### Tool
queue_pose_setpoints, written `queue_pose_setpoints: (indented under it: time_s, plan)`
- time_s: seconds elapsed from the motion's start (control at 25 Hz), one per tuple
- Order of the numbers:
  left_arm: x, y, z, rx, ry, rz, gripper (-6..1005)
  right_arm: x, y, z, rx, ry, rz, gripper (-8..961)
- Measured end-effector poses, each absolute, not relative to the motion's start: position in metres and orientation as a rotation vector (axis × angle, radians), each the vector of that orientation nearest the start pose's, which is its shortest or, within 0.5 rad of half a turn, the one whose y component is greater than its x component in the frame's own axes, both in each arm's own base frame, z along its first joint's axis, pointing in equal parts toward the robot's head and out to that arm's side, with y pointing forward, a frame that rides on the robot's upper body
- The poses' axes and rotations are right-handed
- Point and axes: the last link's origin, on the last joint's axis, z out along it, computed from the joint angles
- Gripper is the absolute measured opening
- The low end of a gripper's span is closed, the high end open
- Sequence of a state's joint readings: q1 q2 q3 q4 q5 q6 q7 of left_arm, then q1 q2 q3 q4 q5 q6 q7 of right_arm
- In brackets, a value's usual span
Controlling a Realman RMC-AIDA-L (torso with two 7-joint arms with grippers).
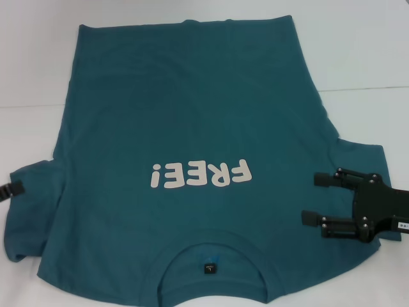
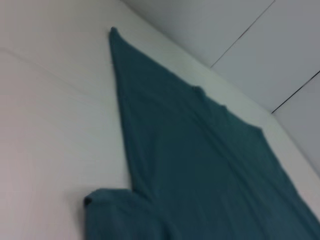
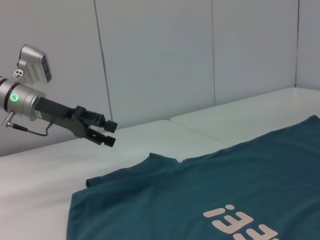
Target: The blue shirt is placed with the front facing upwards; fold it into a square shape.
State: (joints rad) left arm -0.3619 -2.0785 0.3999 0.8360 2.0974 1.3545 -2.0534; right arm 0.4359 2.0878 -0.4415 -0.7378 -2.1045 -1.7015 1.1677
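The white desk (image 1: 370, 51) carries everything; the blue shirt (image 1: 192, 128) lies flat across most of it, front up, the collar (image 1: 211, 256) at the near edge toward the robot and the hem at the far side; the white "FREE!" print (image 1: 201, 174) reads upside down from the head view; both short sleeves spread outward, one to each side, and a small dark label (image 1: 209, 268) sits inside the collar.

The right hand (image 1: 313, 198) hovers over the shirt's right sleeve (image 1: 358, 160), just beside the body of the shirt, its black fingers (image 1: 326, 179) pointing inward toward the print; the two fingers are spread apart with nothing between them; whether they touch the cloth cannot be told.

The left hand (image 1: 13, 190) shows only as a dark tip at the left edge of the head view, right by the left sleeve (image 1: 29, 211); in the right wrist view it (image 3: 102, 132) hangs in the air above the desk, just beyond the sleeve's outer edge, clear of the fabric; its fingers look spread and hold nothing.

The left wrist view shows the shirt's side edge (image 2: 122, 115) running along the desk and the left sleeve bunched slightly at its end.
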Motion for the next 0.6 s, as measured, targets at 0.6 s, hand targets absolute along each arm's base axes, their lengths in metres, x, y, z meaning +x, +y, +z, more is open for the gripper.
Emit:
queue_pose_setpoints:
  time_s: [0.6]
  plan:
    - [-0.369, 0.327, 0.067, -1.892, -1.496, -0.524, 933, 0.296, 0.300, 0.033, -2.620, 0.435, 0.691, 869]
